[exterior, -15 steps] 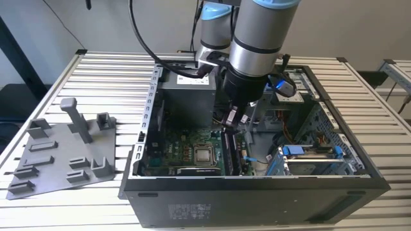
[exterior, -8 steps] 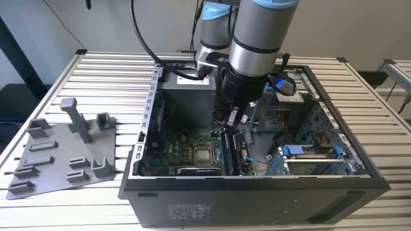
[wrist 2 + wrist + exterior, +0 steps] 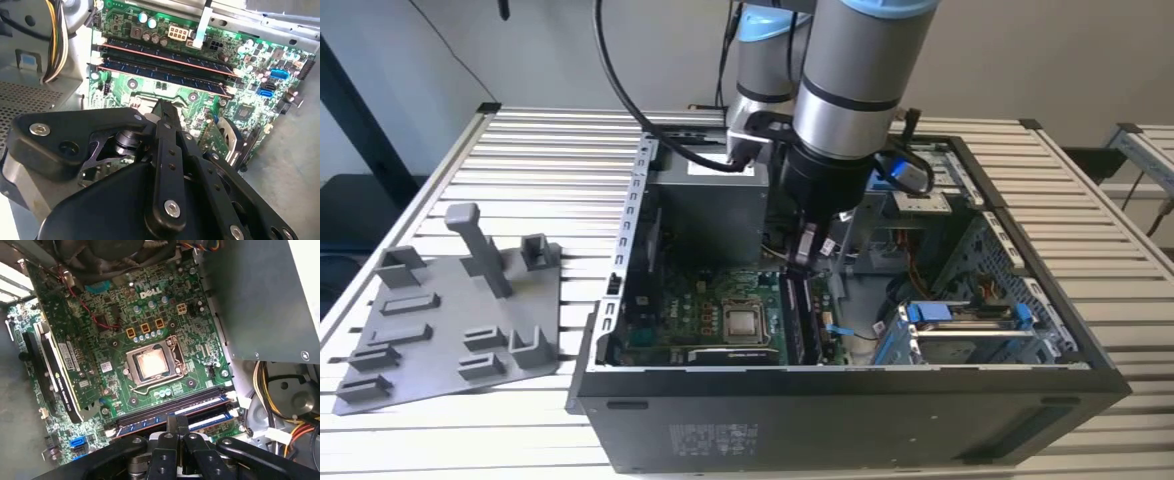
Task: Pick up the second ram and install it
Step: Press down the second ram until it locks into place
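Inside the open PC case, the gripper hangs low over the green motherboard. Its fingers are pressed together, tips meeting w/ no gap I can see, and nothing shows between them.

Directly under the fingertips in the first wrist view runs the row of long memory slots. The second ram lies there as a long dark-blue strip, seated along a slot, w/ the tips over its middle stretch. Can't tell if the tips actually touch its top edge.

In the second wrist view the gripper tip sits just beside that same stick. One slot further from the tip a second, similar stick runs parallel to it, close alongside. White latches show at the slot ends.

Beyond the slots from the fingers is the CPU in its socket, metal frame down and the chip's metal top exposed. Further off, an expansion card stands on edge. To one side of the fingers a grey power supply box rises, w/ yellow and black cables bundled beneath it.

Outside the case, well apart from the fingers on the exterior view's left, the grey fixture plate w/ pegs lies on the slatted table.
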`<state>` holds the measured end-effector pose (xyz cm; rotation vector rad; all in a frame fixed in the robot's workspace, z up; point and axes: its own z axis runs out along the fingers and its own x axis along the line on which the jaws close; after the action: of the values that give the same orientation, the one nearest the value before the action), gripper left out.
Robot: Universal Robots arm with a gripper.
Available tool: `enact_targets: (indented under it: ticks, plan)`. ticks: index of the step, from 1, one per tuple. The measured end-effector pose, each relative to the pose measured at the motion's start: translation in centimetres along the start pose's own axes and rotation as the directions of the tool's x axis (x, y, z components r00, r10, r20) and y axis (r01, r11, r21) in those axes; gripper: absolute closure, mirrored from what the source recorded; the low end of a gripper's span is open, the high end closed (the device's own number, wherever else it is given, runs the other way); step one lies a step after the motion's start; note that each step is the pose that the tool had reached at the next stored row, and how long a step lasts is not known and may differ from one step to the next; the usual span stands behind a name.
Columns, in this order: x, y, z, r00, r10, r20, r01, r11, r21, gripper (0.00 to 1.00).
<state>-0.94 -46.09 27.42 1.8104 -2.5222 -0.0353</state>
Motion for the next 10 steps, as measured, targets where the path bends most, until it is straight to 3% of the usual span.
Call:
enact_targets:
  ticks: [5, 10]
  plan:
    - [0.02, 0.05, 0.15, 0.9968, -0.080, -0.0033, 0.080, 0.9968, 0.0012, 0.89]
    - [0.02, 0.07, 0.43, 0.9866, -0.163, -0.0061, 0.163, 0.9866, 0.0039, 0.89]
